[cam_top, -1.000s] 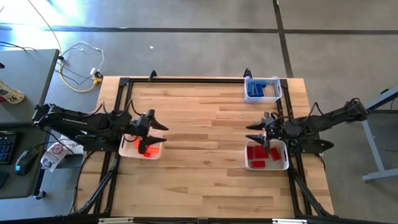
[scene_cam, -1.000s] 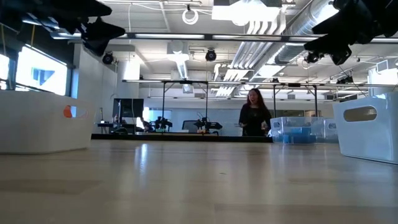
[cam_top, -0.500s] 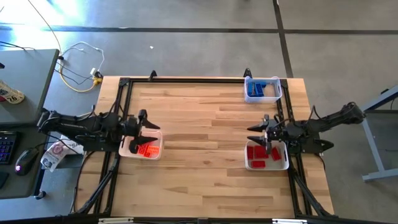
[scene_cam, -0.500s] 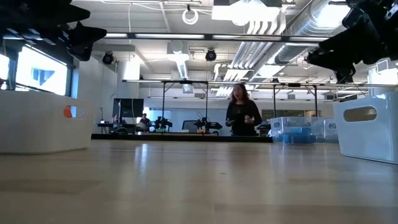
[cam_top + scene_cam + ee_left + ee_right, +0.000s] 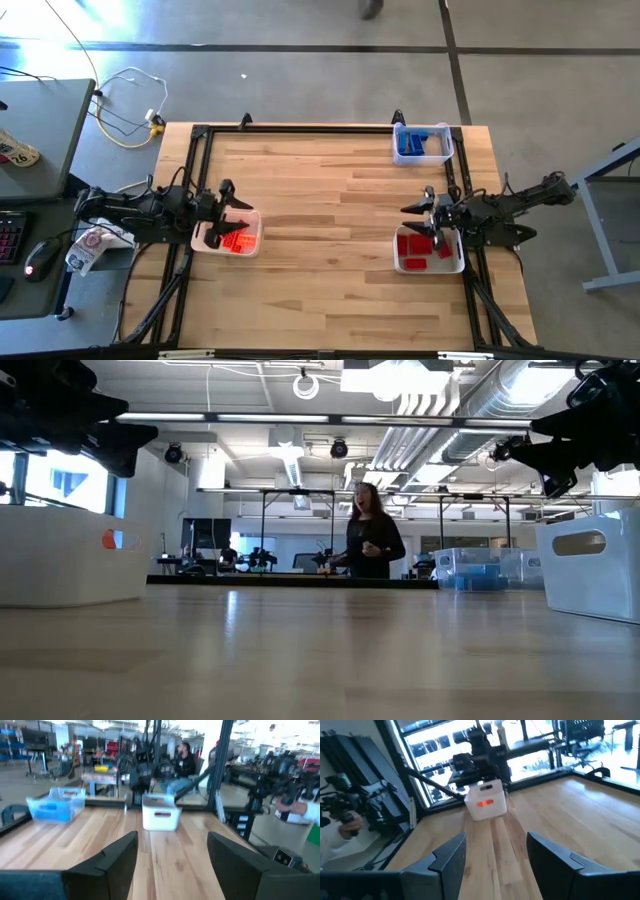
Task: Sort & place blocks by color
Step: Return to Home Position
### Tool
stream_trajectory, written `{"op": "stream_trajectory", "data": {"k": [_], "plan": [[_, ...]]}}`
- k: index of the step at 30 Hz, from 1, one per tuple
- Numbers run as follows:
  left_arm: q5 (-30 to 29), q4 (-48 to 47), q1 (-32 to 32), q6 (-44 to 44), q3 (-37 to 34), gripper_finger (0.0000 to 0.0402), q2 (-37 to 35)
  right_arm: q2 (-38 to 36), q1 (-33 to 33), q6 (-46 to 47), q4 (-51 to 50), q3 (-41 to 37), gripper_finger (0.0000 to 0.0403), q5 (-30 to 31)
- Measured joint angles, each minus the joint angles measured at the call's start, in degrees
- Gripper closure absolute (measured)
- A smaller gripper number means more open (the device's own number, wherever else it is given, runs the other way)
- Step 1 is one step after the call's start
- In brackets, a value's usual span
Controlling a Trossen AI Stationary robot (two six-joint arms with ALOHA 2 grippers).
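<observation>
My left gripper (image 5: 240,212) hangs above the table (image 5: 330,200), and my wrist view shows its fingers (image 5: 117,857) spread wide with nothing between them. My right gripper (image 5: 413,218) is the same: its fingers (image 5: 451,855) stand well apart and hold nothing.

I place everything from the blue-block tray (image 5: 447,145), which sits at the table's far right corner with the blue blocks (image 5: 410,148) inside it. Along the same right side, nearer the front edge, stands a white tray (image 5: 430,270) holding the red blocks (image 5: 413,248). My right gripper is over the end of that tray that faces the blue-block tray, raised clear of it and pointing toward the table's middle.

Across the table from the blue-block tray, at the left side and much nearer the front, stands another white tray (image 5: 205,240) holding the orange blocks (image 5: 238,240). My left gripper is over the end of it closest to my arm, lifted off it and also pointing inward.

The boards between the three trays are bare of blocks. Beyond the table's far edge, a person (image 5: 368,540) stands in the room.
</observation>
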Motion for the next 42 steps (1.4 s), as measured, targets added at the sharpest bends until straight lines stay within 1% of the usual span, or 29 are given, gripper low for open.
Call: {"op": "stream_trajectory", "data": {"k": [3,8,11,17,24,42], "plan": [[-0.1,-2.7,0.0,0.0,-0.1,0.0174,-1.7,-0.7,0.0,-2.1,-0.1,0.0,0.0208,-0.3],[-0.6,-3.3,0.0,2.6,-0.1,0.0174,-2.7,-0.7,0.0,-4.6,-0.1,0.0,0.0208,-0.3],[-3.4,-3.5,0.0,3.5,-0.1,0.0174,-2.6,-0.7,0.0,-4.6,-0.2,0.0,0.0208,-0.3],[-2.6,-3.8,-0.1,7.9,-0.1,0.0174,-2.5,-0.7,0.0,-3.3,-0.2,0.0,0.0208,-0.3],[-2.9,-3.8,-0.1,6.1,0.0,0.0174,-2.5,-0.6,0.0,-3.5,-0.2,0.0,0.0208,-0.3],[-2.9,-3.7,-0.1,6.0,0.0,0.0174,-2.5,-0.6,0.0,-3.0,-0.2,0.0,0.0208,-0.3]]}}
